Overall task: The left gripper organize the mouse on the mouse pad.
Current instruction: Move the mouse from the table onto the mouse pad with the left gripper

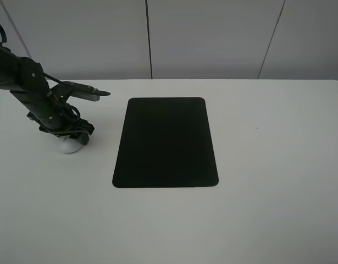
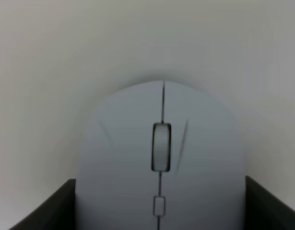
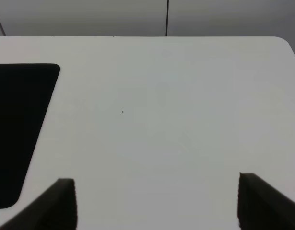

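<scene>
The white mouse (image 1: pixel 70 146) lies on the white table, left of the black mouse pad (image 1: pixel 166 142) and a short gap away from it. My left gripper (image 1: pixel 73 136) is down over the mouse. In the left wrist view the mouse (image 2: pixel 161 153) fills the space between the two dark fingertips (image 2: pixel 51 211), which stand wide apart at its sides; the gripper (image 2: pixel 159 211) is open around it. My right gripper (image 3: pixel 157 206) is open over bare table with nothing between its fingers. A corner of the mouse pad (image 3: pixel 17 129) shows in the right wrist view.
The white table (image 1: pixel 267 165) stretches right of the pad to its far edge. A pale panelled wall (image 1: pixel 212 38) stands behind the table. The left arm (image 1: pixel 26 82) and its cable reach in from the far left.
</scene>
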Available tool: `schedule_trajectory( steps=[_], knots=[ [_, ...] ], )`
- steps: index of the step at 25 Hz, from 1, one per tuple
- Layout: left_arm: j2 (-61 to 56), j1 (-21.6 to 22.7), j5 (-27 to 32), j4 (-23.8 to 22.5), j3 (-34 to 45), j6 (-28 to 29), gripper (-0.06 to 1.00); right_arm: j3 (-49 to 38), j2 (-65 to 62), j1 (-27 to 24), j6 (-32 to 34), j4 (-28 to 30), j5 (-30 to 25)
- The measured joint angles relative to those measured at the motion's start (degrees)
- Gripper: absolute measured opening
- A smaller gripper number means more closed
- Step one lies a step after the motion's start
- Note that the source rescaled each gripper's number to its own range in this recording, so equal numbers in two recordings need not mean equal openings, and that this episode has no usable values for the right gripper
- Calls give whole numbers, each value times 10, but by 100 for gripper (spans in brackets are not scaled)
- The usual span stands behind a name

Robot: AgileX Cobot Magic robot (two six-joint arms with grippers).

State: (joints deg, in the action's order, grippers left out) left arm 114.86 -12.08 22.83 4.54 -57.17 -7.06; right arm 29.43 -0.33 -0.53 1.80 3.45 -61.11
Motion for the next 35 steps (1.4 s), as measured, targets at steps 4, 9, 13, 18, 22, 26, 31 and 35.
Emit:
schedule_trajectory(
  steps=[4,9,13,18,22,26,31,35],
  knots=[
    [-23,1,3,-1,0,1,1,0,0,0,0,0,0],
    [-64,0,18,3,0,60,1,0,0,0,0,0,0],
    [-75,-21,66,3,-16,114,1,0,0,0,0,0,0],
    [-75,-72,111,5,-62,176,1,0,0,0,0,0,0],
    [-72,-116,118,5,-105,211,1,0,0,0,0,0,0],
    [-44,-160,136,14,-162,245,1,0,0,0,0,0,0],
    [14,-212,178,18,-235,271,1,0,0,0,0,0,0],
    [59,-238,212,18,-288,297,1,0,0,0,0,0,0]
  ],
)
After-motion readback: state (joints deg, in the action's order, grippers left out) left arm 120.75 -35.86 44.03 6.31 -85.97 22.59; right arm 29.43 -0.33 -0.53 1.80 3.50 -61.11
